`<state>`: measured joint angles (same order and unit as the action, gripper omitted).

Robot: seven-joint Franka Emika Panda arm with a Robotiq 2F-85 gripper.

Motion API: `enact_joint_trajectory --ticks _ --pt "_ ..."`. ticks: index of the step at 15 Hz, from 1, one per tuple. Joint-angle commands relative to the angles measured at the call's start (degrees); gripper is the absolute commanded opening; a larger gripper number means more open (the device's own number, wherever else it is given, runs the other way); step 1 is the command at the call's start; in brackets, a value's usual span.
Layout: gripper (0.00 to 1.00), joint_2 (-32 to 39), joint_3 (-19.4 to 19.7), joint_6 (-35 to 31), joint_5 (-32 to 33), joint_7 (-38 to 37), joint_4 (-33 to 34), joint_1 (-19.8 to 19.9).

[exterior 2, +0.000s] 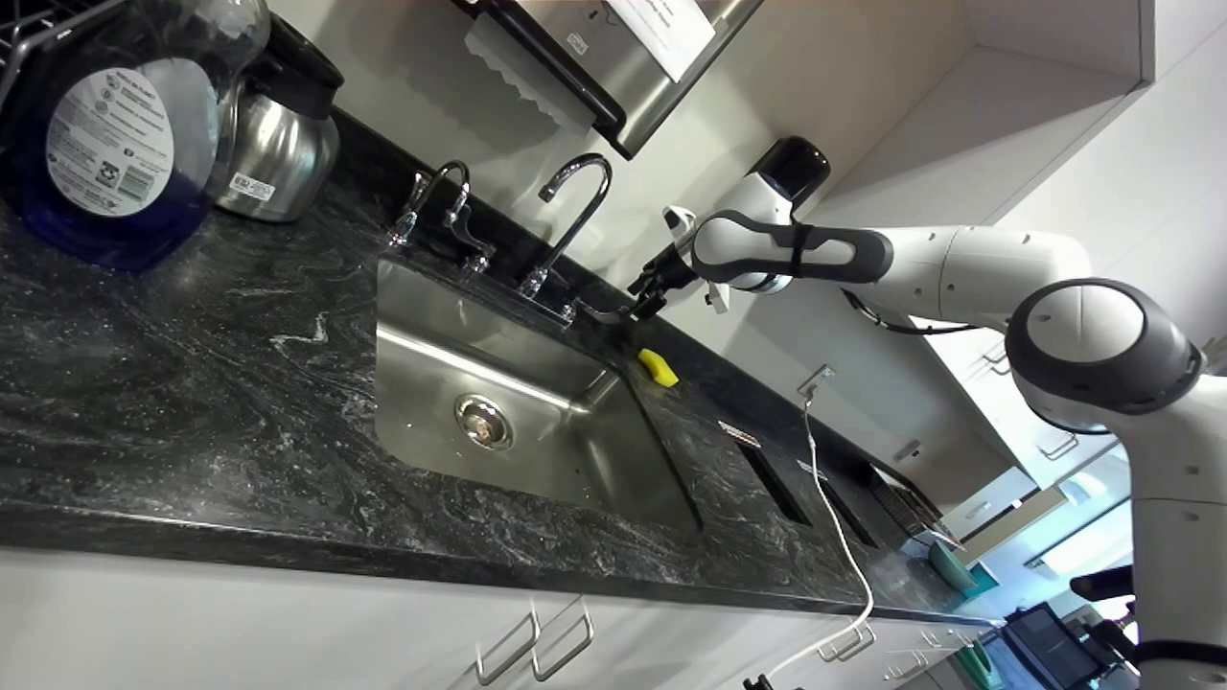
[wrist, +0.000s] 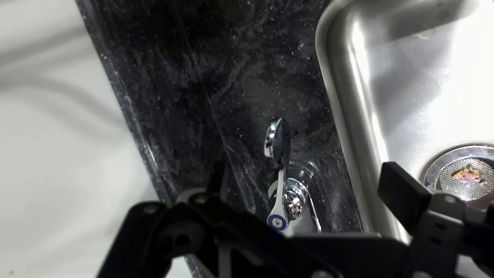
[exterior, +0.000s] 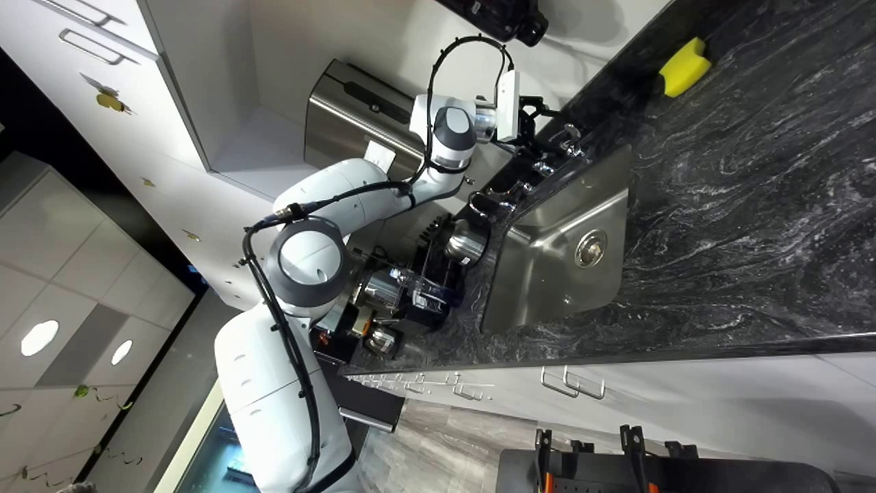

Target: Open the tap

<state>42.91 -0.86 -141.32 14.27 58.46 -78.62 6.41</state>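
At the chrome tap (exterior 2: 577,231), whose blue-dotted lever (wrist: 279,200) shows between the well-parted jaws, best straddle that lever squarely and swing it gently, minding the sink (exterior 2: 546,470) in front and the counter (exterior 2: 240,383) beneath.

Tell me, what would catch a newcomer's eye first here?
Probably the white and grey jointed robot arm, extended toward the back edge of the steel sink. In the wrist view, its black hand is open, a blue-ringed chrome tap handle showing in the gap. Then the bright yellow sponge-like block on the black marbled counter, near the pale wall.
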Motion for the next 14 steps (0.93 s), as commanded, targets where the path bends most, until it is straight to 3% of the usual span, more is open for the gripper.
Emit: enact_joint_trajectory --ticks 1,8,9,14 --pt "1.00 2.3 -0.5 2.3 -0.6 1.6 3.4 0.7" --pt "1.00 4.2 -0.8 3.4 -0.9 1.9 5.0 1.2" --pt "0.82 4.3 -0.9 3.6 -0.9 2.0 5.2 1.3" --pt "0.43 4.9 -0.9 4.4 -1.0 2.1 6.0 1.3"
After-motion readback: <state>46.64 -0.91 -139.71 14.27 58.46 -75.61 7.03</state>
